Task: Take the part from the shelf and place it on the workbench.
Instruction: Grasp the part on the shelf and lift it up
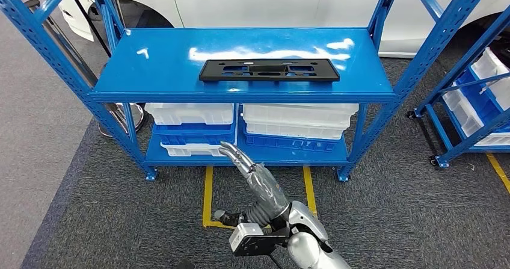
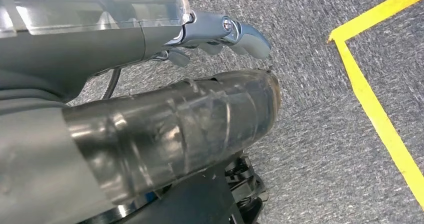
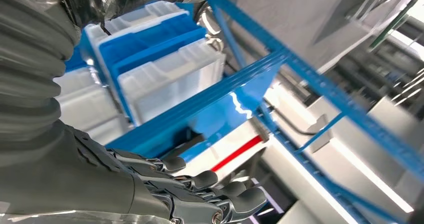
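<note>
Black part (image 1: 269, 70) flat on blue shelf (image 1: 162, 64), right robot hand (image 1: 255, 179) well below, fingers extended, empty.

No writing, label, brand or number can be read anywhere here: none on the blue shelf (image 1: 240, 58), none on the black part (image 1: 269, 70) lying on it, none on the stacked bins (image 1: 298, 120) below.
</note>
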Motion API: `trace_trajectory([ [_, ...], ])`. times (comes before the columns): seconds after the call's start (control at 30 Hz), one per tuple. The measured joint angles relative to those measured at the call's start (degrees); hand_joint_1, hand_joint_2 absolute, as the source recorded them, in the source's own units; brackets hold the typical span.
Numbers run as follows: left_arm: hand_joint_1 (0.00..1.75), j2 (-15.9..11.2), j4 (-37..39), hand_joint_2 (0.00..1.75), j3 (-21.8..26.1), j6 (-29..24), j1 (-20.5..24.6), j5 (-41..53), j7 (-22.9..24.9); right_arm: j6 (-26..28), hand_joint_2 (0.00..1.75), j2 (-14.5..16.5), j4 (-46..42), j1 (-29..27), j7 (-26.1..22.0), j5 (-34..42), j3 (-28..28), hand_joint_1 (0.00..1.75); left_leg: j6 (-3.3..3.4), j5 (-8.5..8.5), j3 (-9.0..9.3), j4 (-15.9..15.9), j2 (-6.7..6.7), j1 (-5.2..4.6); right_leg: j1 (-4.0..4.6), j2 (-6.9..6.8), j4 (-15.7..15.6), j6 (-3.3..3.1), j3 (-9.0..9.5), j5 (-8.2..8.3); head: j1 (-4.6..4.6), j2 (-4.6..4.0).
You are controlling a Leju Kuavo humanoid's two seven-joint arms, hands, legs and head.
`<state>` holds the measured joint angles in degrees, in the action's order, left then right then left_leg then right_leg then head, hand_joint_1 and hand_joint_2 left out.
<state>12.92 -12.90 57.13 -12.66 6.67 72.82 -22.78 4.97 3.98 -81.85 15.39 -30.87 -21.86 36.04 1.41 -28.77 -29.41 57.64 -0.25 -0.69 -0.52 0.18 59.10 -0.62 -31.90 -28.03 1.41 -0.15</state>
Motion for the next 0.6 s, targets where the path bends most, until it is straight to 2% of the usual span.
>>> trace_trajectory([
  [0.13,0.00,0.00,0.02,0.00,-0.02,0.05,0.13,0.11,0.00,0.61,1.75,-0.49,-0.07,0.31,0.08,0.39,2.31,0.00,0.28,0.01,-0.27,0.20,-0.04,-0.15,-0.07,0.01,-0.15,0.44,-0.08,0.22,-0.01,0.00],
  [0.2,0.00,0.01,0.03,0.00,-0.07,0.48,0.20,0.24,-0.27,0.78,1.75,-0.65,-0.07,0.34,0.28,0.76,2.79,0.00,0.87,0.54,-0.01,-0.62,0.02,0.11,-0.01,0.00,-0.22,0.86,-0.03,0.20,0.00,0.00],
  [0.23,0.00,0.02,0.07,0.00,-0.12,0.92,0.24,0.34,-0.52,0.78,1.75,-0.75,-0.06,0.37,0.39,0.91,2.93,0.00,1.23,0.88,0.19,-1.16,0.10,0.29,0.05,0.00,0.58,1.05,-0.41,-0.36,0.02,0.00],
  [0.27,0.00,0.02,0.11,0.00,-0.18,1.51,0.28,0.45,-0.86,0.75,1.75,-0.89,-0.05,0.40,0.50,1.05,3.02,0.00,1.54,1.19,0.37,-1.64,0.17,0.46,0.08,-0.01,2.49,1.19,-1.35,-1.46,0.03,0.00],
  [0.33,0.00,0.01,0.20,0.00,-0.27,2.98,0.27,0.54,-1.77,0.29,1.75,-1.32,0.07,0.41,0.98,1.50,3.16,0.00,1.80,1.35,0.41,-1.84,0.24,0.47,-0.04,-0.02,9.41,1.42,-5.04,-4.60,0.03,0.00],
  [0.37,0.00,0.01,0.21,0.00,-0.31,3.76,0.24,0.53,-2.26,-0.29,1.31,-1.61,0.18,0.40,1.48,1.88,3.22,0.00,1.84,1.29,0.38,-1.78,0.23,0.43,-0.13,-0.03,12.82,1.53,-6.99,-5.61,0.02,0.00],
  [0.4,0.00,0.00,0.22,0.00,-0.36,4.49,0.18,0.53,-2.71,-1.05,0.87,-1.91,0.34,0.40,2.08,2.36,3.27,0.00,1.84,1.19,0.39,-1.68,0.21,0.40,-0.23,-0.03,14.87,1.64,-8.34,-5.68,0.03,0.00],
  [0.43,0.00,0.00,0.22,0.00,-0.41,5.09,0.12,0.52,-3.08,-1.92,0.87,-2.21,0.53,0.45,2.71,2.92,3.30,0.00,1.81,1.01,0.44,-1.51,0.15,0.41,-0.32,-0.05,14.83,1.71,-8.70,-4.57,0.03,0.00],
  [0.47,0.00,0.00,0.22,0.00,-0.47,5.55,0.06,0.50,-3.35,-2.75,0.87,-2.46,0.71,0.57,3.29,3.49,3.31,0.00,1.71,0.75,0.53,-1.27,0.08,0.44,-0.40,-0.06,12.80,1.74,-8.04,-2.59,0.03,0.00],
  [0.5,0.00,0.00,0.22,0.00,-0.52,5.85,0.00,0.48,-3.53,-3.45,1.31,-2.66,0.89,0.76,3.72,4.04,3.32,0.00,1.52,0.37,0.65,-0.92,0.01,0.48,-0.48,-0.09,9.15,1.71,-6.62,-0.27,0.03,0.00],
  [0.53,0.00,0.00,0.23,0.00,-0.55,6.04,-0.05,0.41,-3.66,-4.02,1.75,-2.85,1.06,1.03,4.07,4.55,3.33,0.00,1.25,-0.04,0.58,-0.55,-0.04,0.45,-0.43,-0.10,5.85,1.62,-5.16,1.31,0.04,0.00],
  [0.57,0.00,-0.01,0.23,0.00,-0.57,6.12,-0.08,0.31,-3.73,-4.39,1.75,-2.97,1.17,1.32,4.29,4.98,3.33,0.00,0.92,-0.42,0.45,-0.12,-0.07,0.41,-0.37,-0.07,3.22,1.41,-4.04,2.10,0.04,0.00],
  [0.6,0.00,-0.02,0.24,0.00,-0.58,6.13,-0.11,0.20,-3.78,-4.62,1.75,-3.09,1.27,1.53,4.50,5.35,3.34,0.00,0.59,-0.68,0.27,0.22,-0.07,0.36,-0.26,-0.02,1.71,1.18,-3.47,2.24,0.04,0.00],
])
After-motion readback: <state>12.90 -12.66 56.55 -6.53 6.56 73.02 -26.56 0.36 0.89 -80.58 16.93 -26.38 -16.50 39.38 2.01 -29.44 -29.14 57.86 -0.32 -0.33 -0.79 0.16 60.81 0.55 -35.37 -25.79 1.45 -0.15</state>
